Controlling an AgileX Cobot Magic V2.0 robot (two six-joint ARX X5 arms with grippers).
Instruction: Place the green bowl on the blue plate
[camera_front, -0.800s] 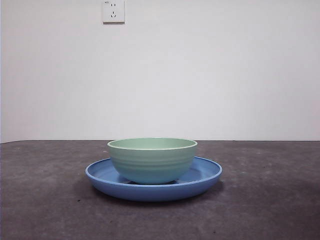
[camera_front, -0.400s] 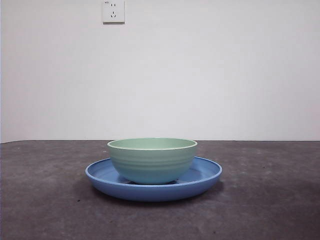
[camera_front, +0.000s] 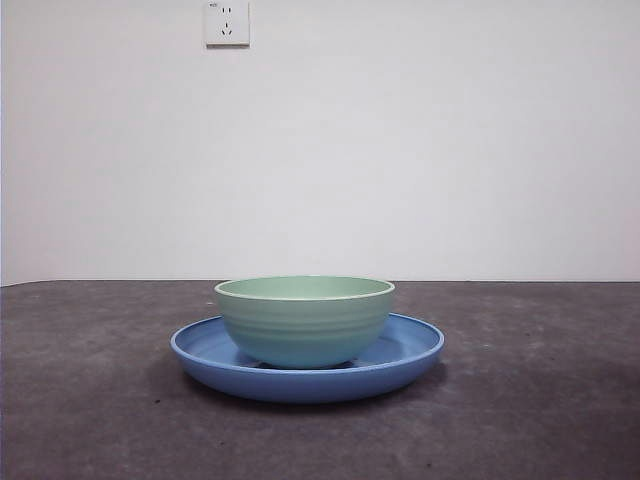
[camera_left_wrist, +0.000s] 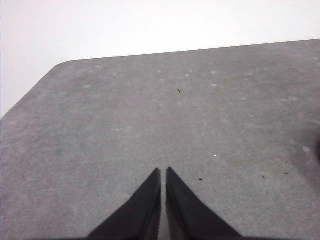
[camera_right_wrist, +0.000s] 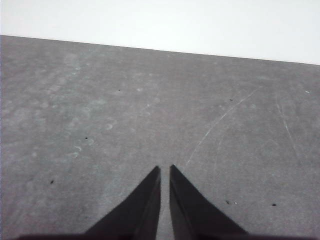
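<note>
The green bowl (camera_front: 304, 320) stands upright on the blue plate (camera_front: 410, 350) in the middle of the front view, on the dark grey table. Neither arm shows in the front view. My left gripper (camera_left_wrist: 163, 172) is shut and empty over bare table, with neither bowl nor plate in its wrist view. My right gripper (camera_right_wrist: 164, 170) is shut and empty over bare table too, away from both.
A white wall stands behind the table, with a socket (camera_front: 227, 22) high up. The table's far edge and a rounded corner (camera_left_wrist: 60, 67) show in the left wrist view. The far edge (camera_right_wrist: 160, 50) shows in the right wrist view.
</note>
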